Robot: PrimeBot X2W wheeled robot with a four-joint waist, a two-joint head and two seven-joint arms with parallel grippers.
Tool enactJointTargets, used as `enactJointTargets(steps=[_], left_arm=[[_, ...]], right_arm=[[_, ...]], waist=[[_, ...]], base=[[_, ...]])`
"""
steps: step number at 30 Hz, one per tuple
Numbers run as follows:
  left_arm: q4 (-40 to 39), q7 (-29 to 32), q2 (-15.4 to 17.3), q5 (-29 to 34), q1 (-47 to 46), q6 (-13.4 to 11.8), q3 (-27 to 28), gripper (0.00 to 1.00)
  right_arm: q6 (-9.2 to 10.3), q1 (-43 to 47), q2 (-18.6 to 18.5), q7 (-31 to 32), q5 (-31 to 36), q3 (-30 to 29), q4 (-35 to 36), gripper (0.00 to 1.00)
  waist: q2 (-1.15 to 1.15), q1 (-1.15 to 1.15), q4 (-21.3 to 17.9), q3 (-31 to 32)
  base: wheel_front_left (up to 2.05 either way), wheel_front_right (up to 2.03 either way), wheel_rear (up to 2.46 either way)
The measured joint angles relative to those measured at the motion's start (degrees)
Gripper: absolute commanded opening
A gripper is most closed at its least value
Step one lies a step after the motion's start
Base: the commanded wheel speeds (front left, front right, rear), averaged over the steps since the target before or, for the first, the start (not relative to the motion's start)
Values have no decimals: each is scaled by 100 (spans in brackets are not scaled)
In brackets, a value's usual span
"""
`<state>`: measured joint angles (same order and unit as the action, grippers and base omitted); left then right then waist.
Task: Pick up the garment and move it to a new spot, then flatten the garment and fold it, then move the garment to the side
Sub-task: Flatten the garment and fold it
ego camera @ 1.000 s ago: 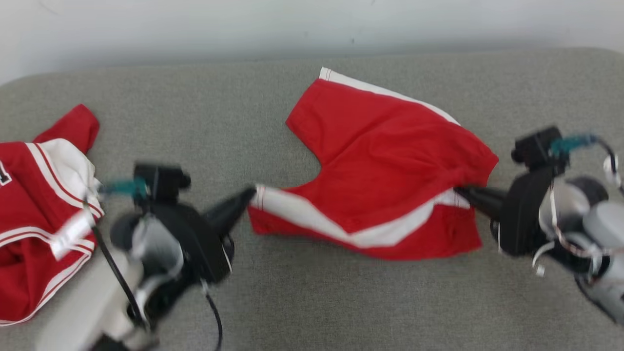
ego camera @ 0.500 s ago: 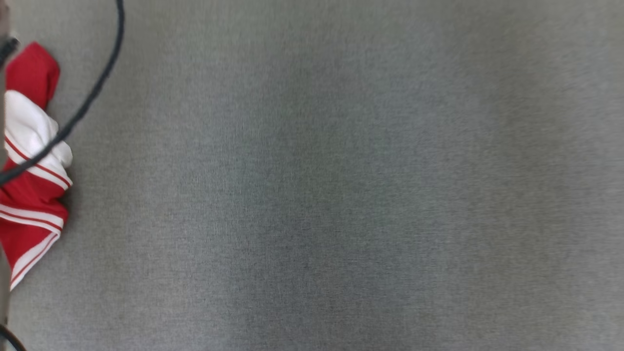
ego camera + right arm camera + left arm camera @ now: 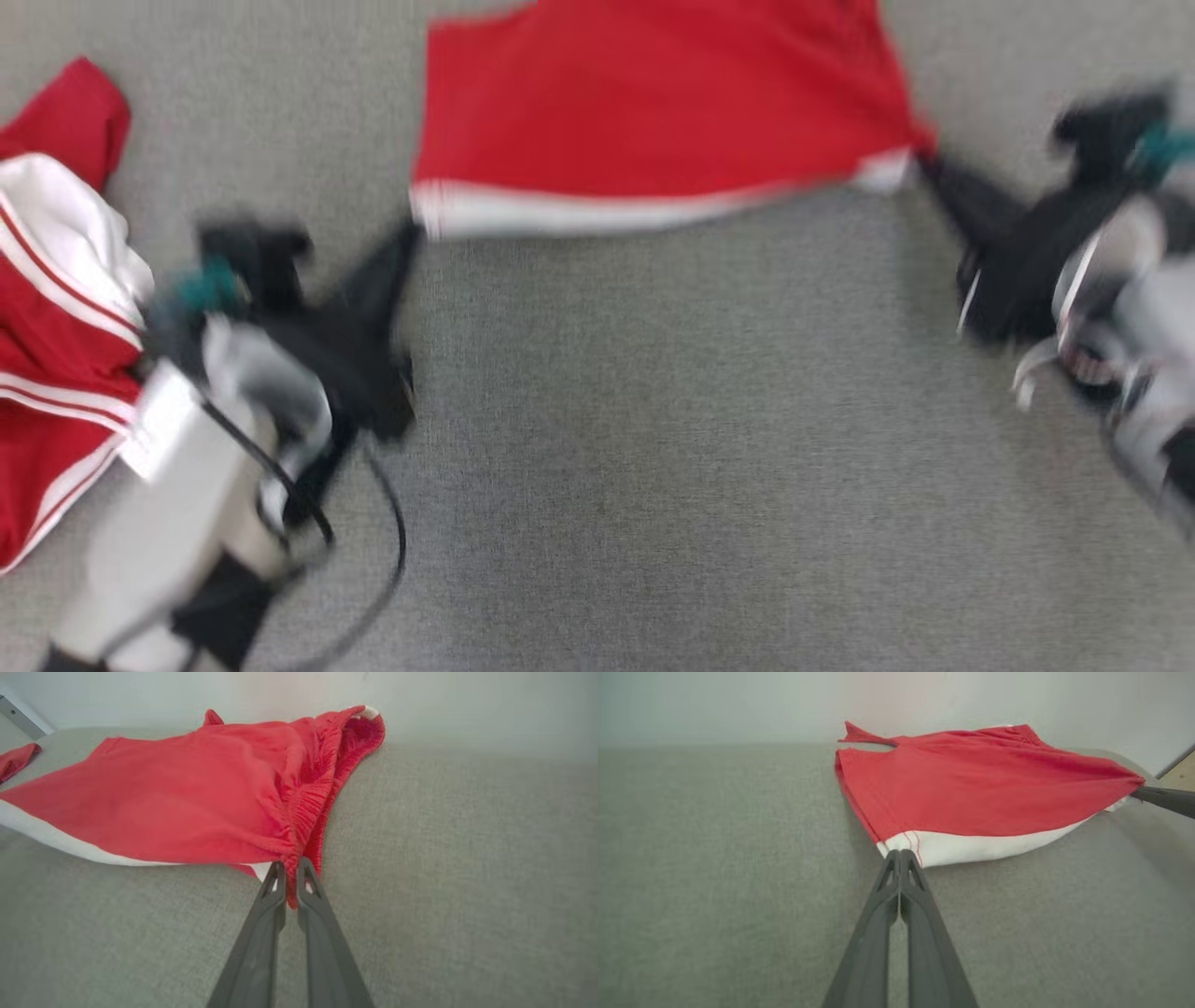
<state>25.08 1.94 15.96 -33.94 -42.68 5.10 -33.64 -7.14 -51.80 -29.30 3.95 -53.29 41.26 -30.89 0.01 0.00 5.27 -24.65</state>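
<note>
Grey upholstery (image 3: pixel 653 467) runs to a pale wall (image 3: pixel 738 704); over it our left gripper (image 3: pixel 900 855) and right gripper (image 3: pixel 290 865), each pinched tight on a corner, hold the red shorts (image 3: pixel 971 793) stretched between them.

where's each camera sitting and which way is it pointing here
Head view: on the head, looking down at the grey surface; left gripper and right gripper show, pinching the red shorts.
Left wrist view: on the left wrist, looking along its shut fingers at the white hem.
Right wrist view: on the right wrist, looking along its fingers at the waistband.
Shared: all views show the red shorts; the left wrist view also catches the right gripper.
</note>
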Motion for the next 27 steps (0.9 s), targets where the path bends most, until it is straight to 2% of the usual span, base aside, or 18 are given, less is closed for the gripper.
enactJointTargets(steps=[11, 17, 22, 24, 27], left_arm=[[-53, -257, 243, -12, 1466, 54, -311, 0], [-201, -331, 220, -271, 2089, 97, -417, 0], [-364, -236, 324, -269, 2693, 94, -638, 0], [-635, -37, 561, -279, 3239, -30, -733, 0], [-766, 57, 604, -280, 3418, -146, -770, 0]], right_arm=[[-1, 1195, -434, -457, -319, 686, 584, 0], [-1, 2012, -723, -612, -526, 782, 603, 0], [-2, 2794, -791, -755, -783, 840, 654, 0], [-2, 3221, -839, -751, -887, 960, 906, 0], [0, 3503, -883, -691, -939, 1067, 1028, 0]], waist=[[-2, -2, -148, 869], [-2, -2, -206, 1371], [-2, -2, -214, 1874], [-2, -2, -199, 2259], [-2, -1, -173, 2398]], base=[[0, 0, 0], [0, 0, 0], [0, 0, 0], [0, 0, 0], [0, 0, 0]])
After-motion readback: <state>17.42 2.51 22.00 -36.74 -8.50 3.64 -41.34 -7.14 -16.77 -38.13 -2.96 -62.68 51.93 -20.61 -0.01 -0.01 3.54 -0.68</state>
